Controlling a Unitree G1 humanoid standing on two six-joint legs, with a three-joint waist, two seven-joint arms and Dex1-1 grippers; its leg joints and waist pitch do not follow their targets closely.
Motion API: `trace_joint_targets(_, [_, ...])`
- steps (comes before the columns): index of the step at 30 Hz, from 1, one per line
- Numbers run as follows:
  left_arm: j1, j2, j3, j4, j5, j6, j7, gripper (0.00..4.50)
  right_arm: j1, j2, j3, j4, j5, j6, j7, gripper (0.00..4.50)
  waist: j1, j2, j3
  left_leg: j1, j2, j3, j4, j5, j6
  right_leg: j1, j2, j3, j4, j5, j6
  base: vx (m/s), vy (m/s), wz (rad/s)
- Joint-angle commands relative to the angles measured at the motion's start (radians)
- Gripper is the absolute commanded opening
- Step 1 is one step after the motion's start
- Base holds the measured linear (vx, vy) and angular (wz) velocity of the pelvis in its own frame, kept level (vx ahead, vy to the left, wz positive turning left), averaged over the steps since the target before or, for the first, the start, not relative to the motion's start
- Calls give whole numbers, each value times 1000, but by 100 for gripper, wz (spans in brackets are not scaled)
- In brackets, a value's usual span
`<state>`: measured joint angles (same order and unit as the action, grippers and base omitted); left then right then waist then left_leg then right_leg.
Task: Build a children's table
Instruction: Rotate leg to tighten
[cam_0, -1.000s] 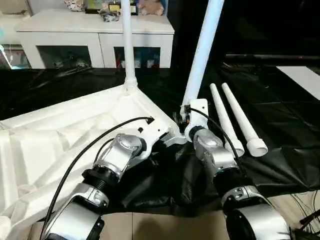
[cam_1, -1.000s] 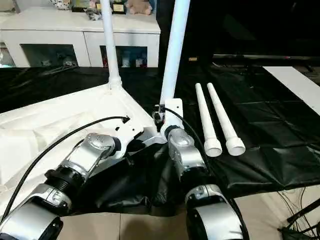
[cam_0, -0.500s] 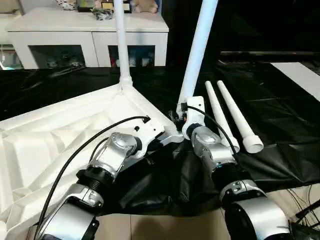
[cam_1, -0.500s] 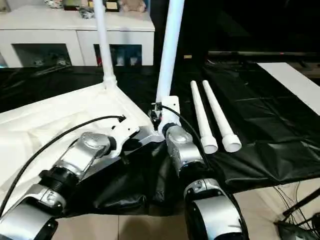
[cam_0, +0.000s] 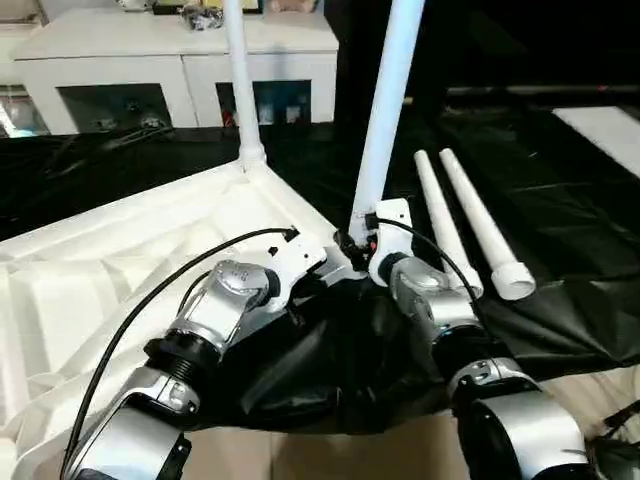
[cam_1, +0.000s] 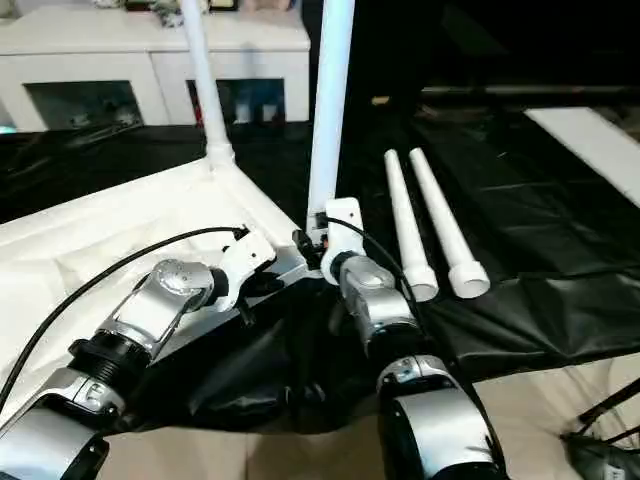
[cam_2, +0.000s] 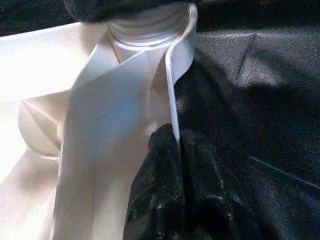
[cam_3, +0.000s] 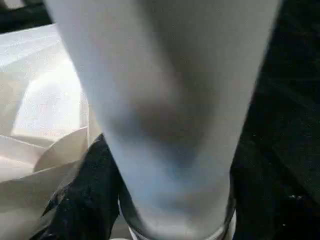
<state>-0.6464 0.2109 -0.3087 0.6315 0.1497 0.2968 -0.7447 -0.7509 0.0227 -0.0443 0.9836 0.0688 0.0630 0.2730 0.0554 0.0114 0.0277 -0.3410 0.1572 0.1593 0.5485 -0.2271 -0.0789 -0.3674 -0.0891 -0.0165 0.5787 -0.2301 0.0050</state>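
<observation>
A black cloth (cam_0: 560, 170) covers the work surface across the middle and right of the frame, creased and glossy, and hangs in loose folds over the near edge at lower centre. Along the top left stands a white sideboard (cam_0: 180, 55) with open compartments below holding small items too blurred to name. A few objects (cam_0: 205, 12) sit on its top at the upper edge, cut off. A pale flat panel (cam_0: 605, 125) lies at the right edge. Light flooring (cam_0: 330, 455) shows along the bottom.

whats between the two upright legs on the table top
Only the table top's bare white rim, running from the far upright leg to the near upright leg; seen in the left eye view.
</observation>
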Motion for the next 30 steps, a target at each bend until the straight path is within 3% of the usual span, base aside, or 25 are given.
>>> trace_joint_targets(1, [11, -5, -37, 38, 22, 7, -1, 0, 31, 20, 35, 33, -7, 37, 45, 340, 2, 5, -22, 2, 69, -14, -85, -271, 21, 1, -60, 36, -82, -263, -175, 0, 0, 0])
trace_joint_targets(2, [12, -3, -36, 37, 22, 4, -3, 0, 34, 13, 40, 19, -8, 22, 71, 348, 5, 5, -21, 5, 70, -7, -83, -298, 16, -3, -58, 35, -87, -318, -178, 0, 0, 0])
trace_joint_targets(4, [13, -2, -35, 36, 21, 0, -6, 0, 38, 9, 42, 5, -6, 15, 92, 365, 6, 4, -23, 4, 73, -4, -83, -287, 12, -2, -60, 35, -86, -317, -177, 0, 0, 0])
trace_joint_targets(7, [15, 5, -36, 35, 23, -13, -14, 0, 46, -5, 48, -34, -6, 9, 119, 397, 9, 9, -31, -6, 73, 3, -75, -168, 29, 7, -56, 28, -71, -168, -191, 0, 0, 0])
trace_joint_targets(9, [19, 15, -39, 31, 26, -33, -22, 0, 60, -17, 54, -79, 0, -3, 153, 408, 9, 10, -29, -11, 72, 5, -79, -203, 30, 6, -54, 25, -72, -178, -198, 0, 0, 0])
trace_joint_targets(11, [26, 27, -43, 22, 24, -61, -41, 0, 77, -32, 61, -129, 6, -9, 187, 435, 9, 8, -34, -11, 73, 4, -77, -207, 24, 9, -52, 24, -67, -156, -196, 0, 0, 0])
trace_joint_targets(14, [39, 47, -47, 5, 21, -98, -72, 0, 109, -58, 71, -209, 21, -10, 248, 442, 9, 9, -42, -16, 70, 6, -64, -108, 55, 15, -48, 20, -49, 25, -212, 0, 0, 0])
trace_joint_targets(15, [43, 52, -46, 2, 20, -100, -75, 0, 118, -67, 75, -229, 23, -11, 265, 442, 12, 8, -45, -18, 67, 8, -56, -49, 74, 19, -47, 17, -41, 111, -225, 0, 0, 0])
trace_joint_targets(17, [69, 84, -42, -32, 1, -166, -129, 0, 173, -123, 100, -336, 45, -5, 385, 442, 12, 5, -47, -22, 64, 10, -49, -12, 114, 24, -44, 13, -33, 211, -245, 0, 0, 0])
trace_joint_targets(21, [95, 120, -37, -69, -18, -218, -183, 0, 220, -180, 116, -427, 67, 13, 496, 442, 13, 4, -51, -23, 65, 11, -38, 16, 155, 25, -44, 10, -23, 294, -258, 0, 0, 0])
trace_joint_targets(26, [124, 172, -41, -112, -42, -275, -271, 0, 260, -245, 141, -504, 74, 12, 595, 442, 17, 4, -53, -27, 68, 13, -30, 40, 171, 23, -43, 5, -17, 289, -271, 0, 0, 0])
trace_joint_targets(30, [165, 227, -34, -202, -123, -266, -421, 0, 293, -317, 165, -567, 76, -6, 694, 442, 24, 6, -50, -22, 75, 18, -31, -15, 150, 17, -44, 5, -19, 190, -280, 0, 0, 0])
